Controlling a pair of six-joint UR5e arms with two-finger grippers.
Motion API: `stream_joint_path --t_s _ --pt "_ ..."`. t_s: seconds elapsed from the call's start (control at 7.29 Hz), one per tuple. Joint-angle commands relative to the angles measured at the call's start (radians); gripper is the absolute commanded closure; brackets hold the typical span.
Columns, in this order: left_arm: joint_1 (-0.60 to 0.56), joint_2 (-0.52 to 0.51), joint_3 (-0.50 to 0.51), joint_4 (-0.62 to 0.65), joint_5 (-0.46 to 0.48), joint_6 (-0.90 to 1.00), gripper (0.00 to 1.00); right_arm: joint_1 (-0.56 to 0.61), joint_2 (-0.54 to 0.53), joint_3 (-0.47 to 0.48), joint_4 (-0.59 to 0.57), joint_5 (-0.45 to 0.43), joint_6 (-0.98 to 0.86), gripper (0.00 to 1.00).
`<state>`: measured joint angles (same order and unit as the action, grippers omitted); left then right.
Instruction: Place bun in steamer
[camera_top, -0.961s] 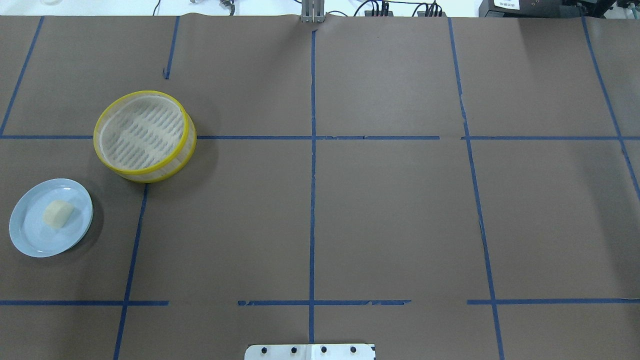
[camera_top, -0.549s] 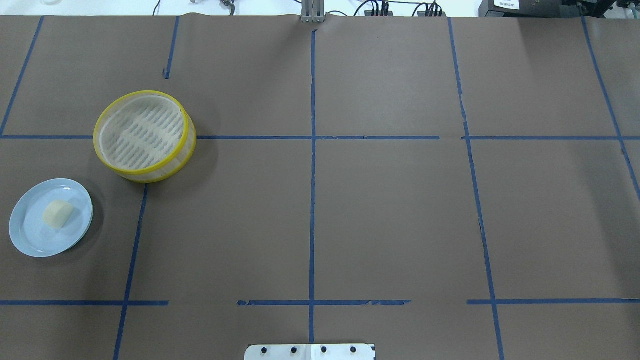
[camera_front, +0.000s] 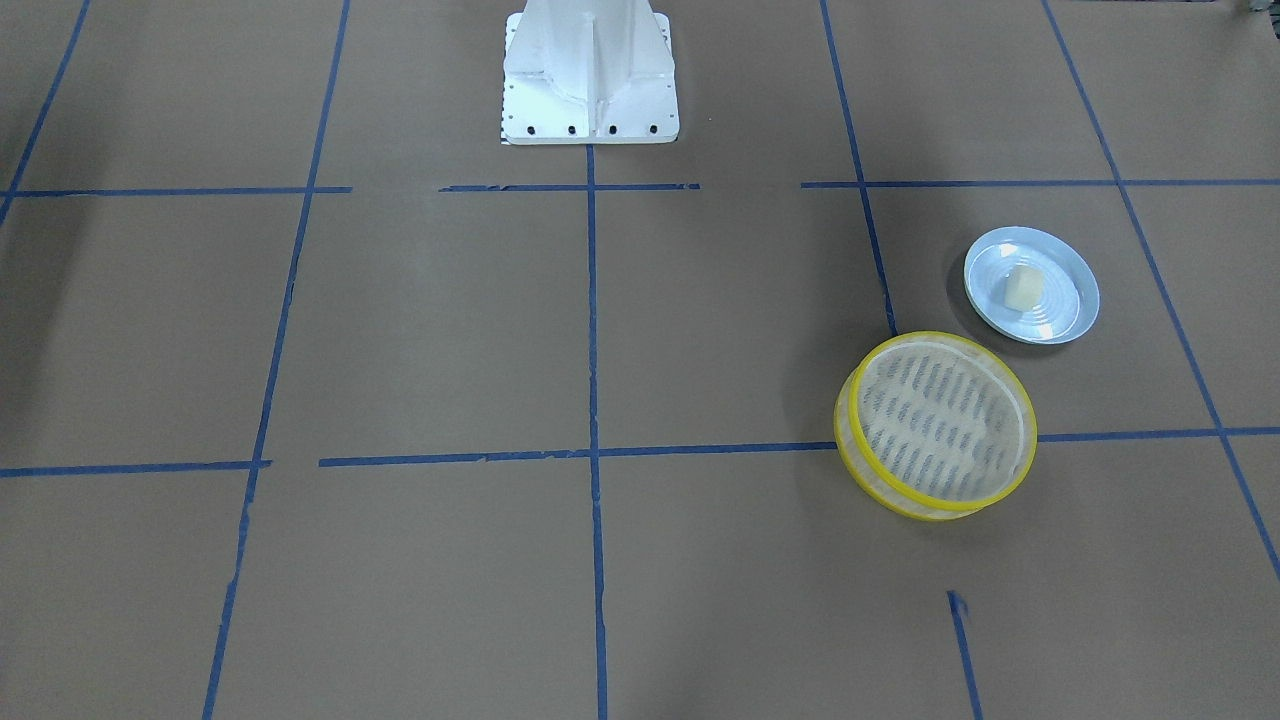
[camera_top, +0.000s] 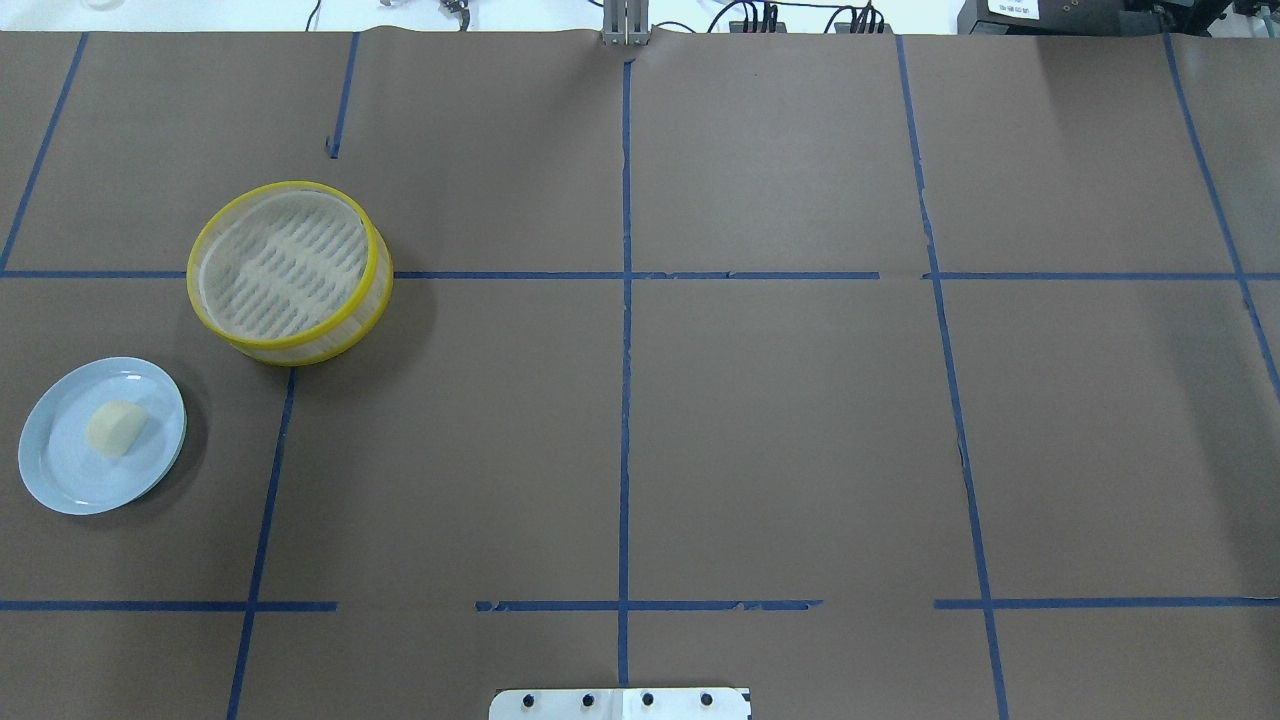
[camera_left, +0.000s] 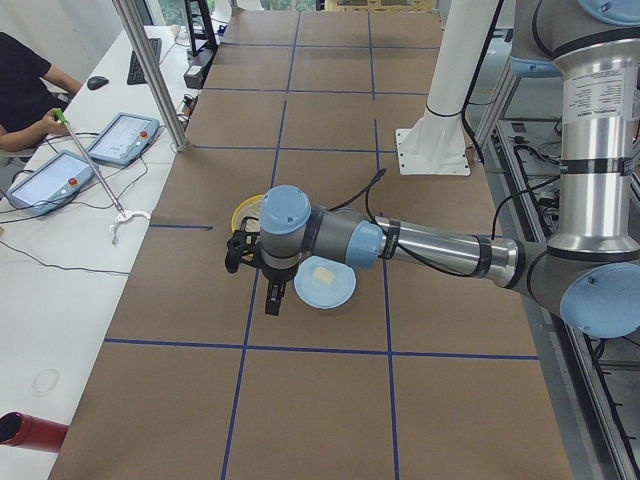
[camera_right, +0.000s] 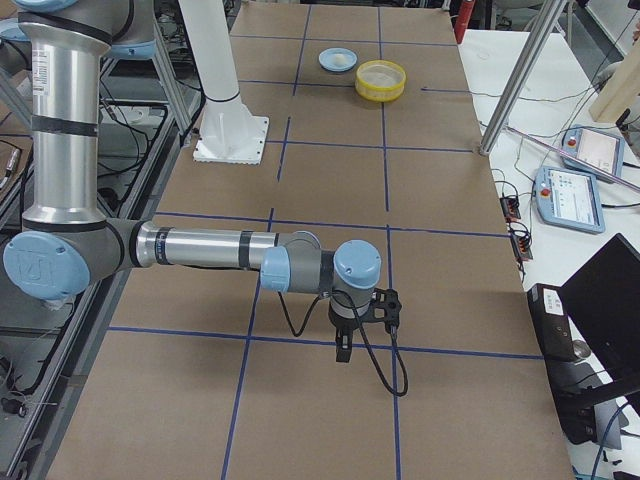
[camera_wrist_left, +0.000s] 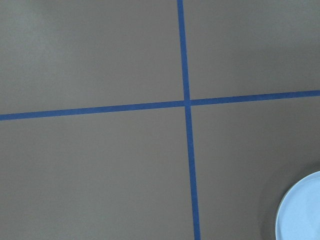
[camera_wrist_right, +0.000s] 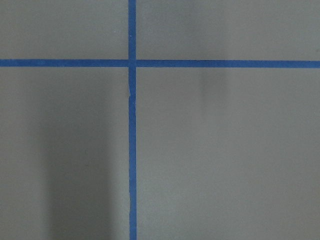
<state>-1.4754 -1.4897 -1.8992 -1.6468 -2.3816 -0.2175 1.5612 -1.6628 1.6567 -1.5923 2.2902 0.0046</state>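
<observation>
Nothing moved, one bun (camera_top: 116, 428), one plate (camera_top: 62, 472), one steamer (camera_top: 300, 346)

Cream bun (camera_top: 117, 428); pale blue, perhaps ringed plate (camera_top: 68, 482); yellow-rimmed beige steamer (camera_top: 285, 265).

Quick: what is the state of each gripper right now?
Left gripper: cannot be told, seen only from the side.
Right gripper: cannot be told either.
</observation>
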Motion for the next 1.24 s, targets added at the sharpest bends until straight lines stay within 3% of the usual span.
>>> stream_joint_path --t_s 0.0,0.41,0.82,1.1 --pt "0.220 0.002 -0.107 -0.001 0.101 -0.211 0.00 0.000 0.000 0.000 0.000 0.000 0.000 0.00" --pt "0.410 0.014 -0.107 -0.066 0.175 -0.426 0.00 0.000 0.000 0.000 0.000 0.000 0.000 0.00" --pt "0.559 0.039 0.030 -0.336 0.251 -0.619 0.00 0.000 0.000 0.000 0.000 0.000 0.000 0.00" --pt "0.593 0.097 0.095 -0.512 0.297 -0.651 0.00 0.000 0.000 0.000 0.000 0.000 0.000 0.00"
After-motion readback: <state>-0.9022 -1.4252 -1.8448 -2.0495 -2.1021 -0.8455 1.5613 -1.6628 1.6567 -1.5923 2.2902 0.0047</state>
